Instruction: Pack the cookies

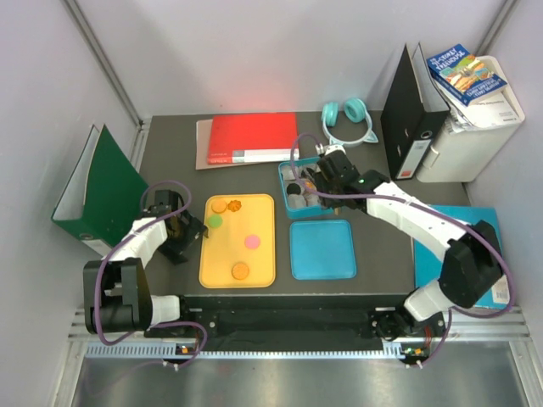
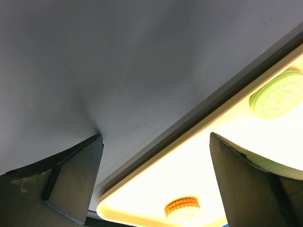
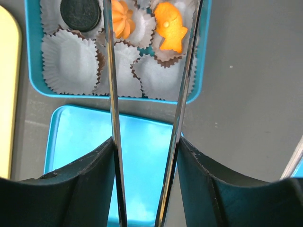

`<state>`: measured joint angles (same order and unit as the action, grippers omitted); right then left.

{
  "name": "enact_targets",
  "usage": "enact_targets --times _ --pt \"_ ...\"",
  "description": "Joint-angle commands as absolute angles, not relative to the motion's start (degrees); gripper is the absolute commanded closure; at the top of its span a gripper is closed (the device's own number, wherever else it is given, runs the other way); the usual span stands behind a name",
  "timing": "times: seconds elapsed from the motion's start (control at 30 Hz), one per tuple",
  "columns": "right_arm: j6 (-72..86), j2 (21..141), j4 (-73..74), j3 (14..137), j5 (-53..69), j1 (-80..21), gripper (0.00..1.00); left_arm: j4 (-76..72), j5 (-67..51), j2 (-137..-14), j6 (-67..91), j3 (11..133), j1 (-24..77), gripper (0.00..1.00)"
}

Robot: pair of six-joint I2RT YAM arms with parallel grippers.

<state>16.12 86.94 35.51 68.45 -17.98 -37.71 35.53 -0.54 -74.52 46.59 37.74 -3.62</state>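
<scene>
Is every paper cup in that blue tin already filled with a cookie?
No: the white paper cup at the left of the blue tin lies empty, next to a black cookie.

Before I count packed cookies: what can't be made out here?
Right wrist view: the right gripper's blade tips run off the top edge; whether they pinch anything, unknown.
Top view: that gripper covers part of the blue box.
Left wrist view: frame edge and fingers cut off the yellow tray.
</scene>
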Motion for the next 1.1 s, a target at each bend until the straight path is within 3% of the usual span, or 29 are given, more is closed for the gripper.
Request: enact_targets --times 0.0,0.37,0.57,0.8,0.93,0.97,1.0,1.07 --pt "15.73 80.69 37.88 72.68 -20.83 -37.18 0.49 33.49 -0.97 -75.06 46.93 36.91 -3.69 0.02" --pt "22.84 70.67 45.08 65.23 -35.94 -36.3 0.55 33.31 -1.41 -75.06 46.85 37.09 -3.6 0.02" --pt "31.54 65.4 45.7 53.9 -33.58 -33.58 0.6 33.05 -2.37 -74.97 46.67 36.91 -3.6 0.02" --pt "34.72 64.69 47.99 49.14 -32.26 -29.98 0.58 32.17 -3.6 -75.06 46.93 36.65 -3.52 0.02" --pt "33.93 63.99 47.11 46.68 -26.83 -23.57 0.43 31.99 -3.6 -74.88 46.93 36.47 -3.6 0.02" --pt "33.84 63.64 46.76 45.71 -25.94 -22.51 0.37 31.99 -3.6 -74.62 46.93 36.39 -3.6 0.02" --pt "33.84 63.28 46.06 45.36 -25.14 -21.8 0.22 32.08 -3.6 -74.53 46.93 36.39 -3.6 0.02" --pt "33.92 62.41 45.97 45.09 -24.96 -21.27 0.1 31.99 -3.52 -74.44 47.11 36.3 -3.6 0.02"
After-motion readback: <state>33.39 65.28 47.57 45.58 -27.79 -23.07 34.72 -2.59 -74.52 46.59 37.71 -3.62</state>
